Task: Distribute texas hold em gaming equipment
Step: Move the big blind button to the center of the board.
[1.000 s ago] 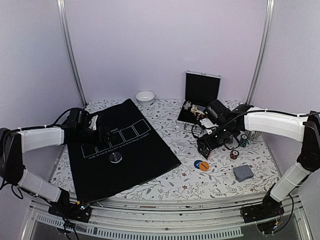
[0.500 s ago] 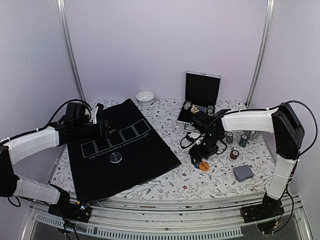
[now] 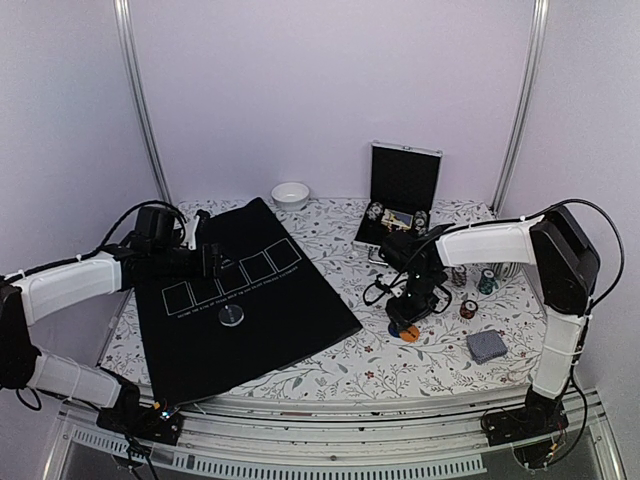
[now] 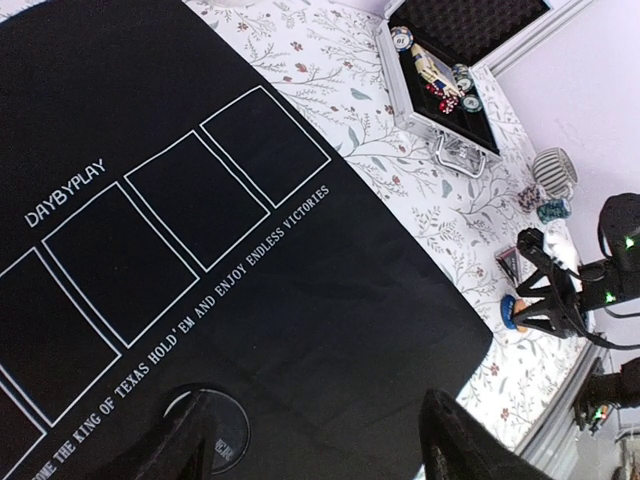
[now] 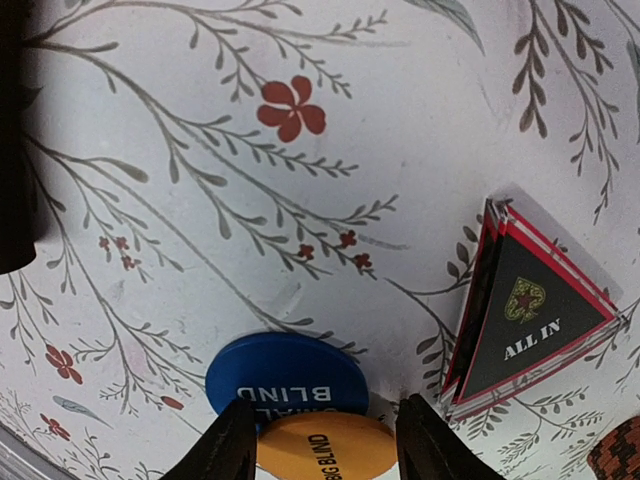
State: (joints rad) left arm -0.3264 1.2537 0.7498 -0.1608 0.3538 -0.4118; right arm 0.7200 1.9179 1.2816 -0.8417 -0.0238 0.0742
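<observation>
Two blind discs (image 5: 287, 375) now under right pincer (image 3: 405, 318).

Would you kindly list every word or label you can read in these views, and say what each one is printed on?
"DAYBYPLAY": on the black mat.
"...THE KING OF TEXAS HOLD'EM AND ENJOY ENDLESS VICTORIES": same mat, start cut off.
"ALL IN": on the black-red triangular marker.
"BIG BLIND": on the orange disc.
"BLIND", plus a word half covered: on the blue disc.
Print on the round grey button: too small to read.
</observation>
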